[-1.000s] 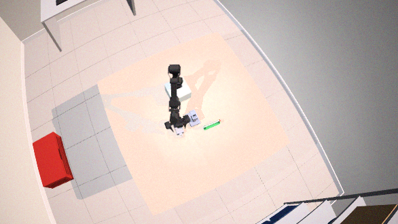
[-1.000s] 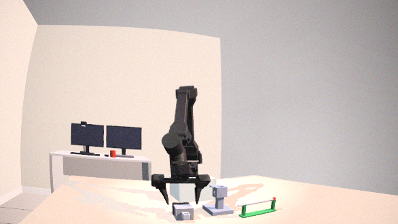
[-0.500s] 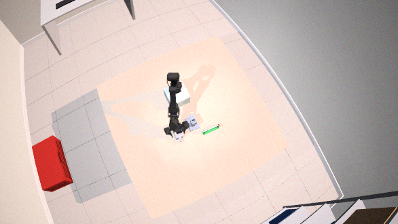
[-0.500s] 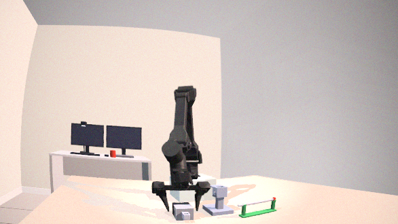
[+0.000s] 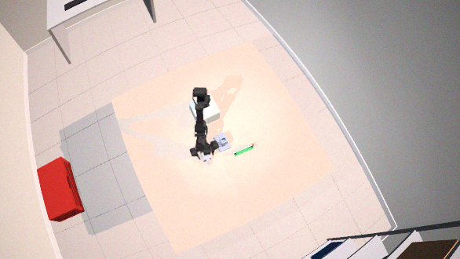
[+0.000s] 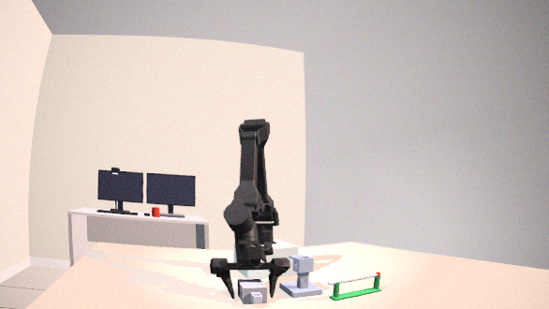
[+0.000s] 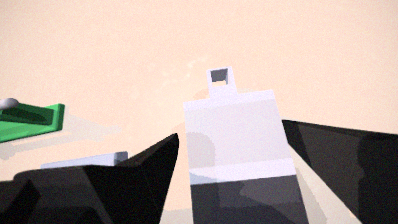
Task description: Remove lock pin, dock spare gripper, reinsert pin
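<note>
The spare gripper (image 5: 206, 158) (image 6: 247, 289) (image 7: 235, 135), a pale block with a dark rear part and a small holed spigot, lies on the table. My gripper (image 5: 204, 153) (image 6: 253, 297) (image 7: 227, 131) is open, pointing down, with one finger on each side of the block; the wrist view shows gaps beside it. The mount (image 5: 222, 142) (image 6: 303, 264) stands upright beside my gripper; no pin shows in its socket. The white lock pin (image 6: 351, 279) (image 7: 9, 104) with a red head rests on the green rack (image 5: 244, 151) (image 6: 356, 294) (image 7: 30, 131).
The arm's pale base block (image 5: 209, 114) (image 6: 287, 249) is behind the mount. The mount's base (image 6: 300, 289) is close to one finger. A red cabinet (image 5: 59, 188) and a desk (image 6: 77, 215) with two monitors stand away from the table.
</note>
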{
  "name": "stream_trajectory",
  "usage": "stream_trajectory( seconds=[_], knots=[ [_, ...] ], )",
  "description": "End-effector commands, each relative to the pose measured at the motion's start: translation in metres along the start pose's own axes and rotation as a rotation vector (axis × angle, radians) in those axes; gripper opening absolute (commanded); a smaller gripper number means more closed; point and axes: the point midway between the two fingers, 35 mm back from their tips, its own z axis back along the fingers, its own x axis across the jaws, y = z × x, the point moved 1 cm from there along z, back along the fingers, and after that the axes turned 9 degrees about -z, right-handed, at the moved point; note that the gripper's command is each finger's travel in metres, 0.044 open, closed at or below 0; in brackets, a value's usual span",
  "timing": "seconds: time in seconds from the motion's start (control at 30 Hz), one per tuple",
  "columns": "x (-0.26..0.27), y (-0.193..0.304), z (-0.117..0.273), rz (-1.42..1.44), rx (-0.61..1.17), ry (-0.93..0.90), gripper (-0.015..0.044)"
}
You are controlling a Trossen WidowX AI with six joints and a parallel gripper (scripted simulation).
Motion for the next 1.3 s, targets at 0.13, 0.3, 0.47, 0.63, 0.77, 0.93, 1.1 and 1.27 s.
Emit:
stream_trajectory(
  seconds=[0.13, 0.3, 0.47, 0.63, 0.77, 0.93, 1.1, 1.27],
  knots=[
    [0.001, 0.004, -0.001, -0.003, 0.007, -0.002, 0.0282],
    [0.0, 0.004, -0.001, -0.003, 0.007, -0.002, 0.0249],
    [0.0, 0.003, 0.0, -0.003, 0.007, -0.002, 0.0177],
    [0.0, -0.005, 0.007, -0.003, 0.007, -0.002, 0.0045],
    [0.0, -0.014, 0.018, -0.002, 0.006, -0.002, 0.0],
    [0.001, -0.025, 0.032, -0.002, 0.006, -0.002, 0.0],
    [0.002, -0.035, 0.048, -0.002, 0.006, -0.002, 0.0],
    [0.004, -0.044, 0.065, -0.002, 0.005, -0.002, 0.0]
  ],
)
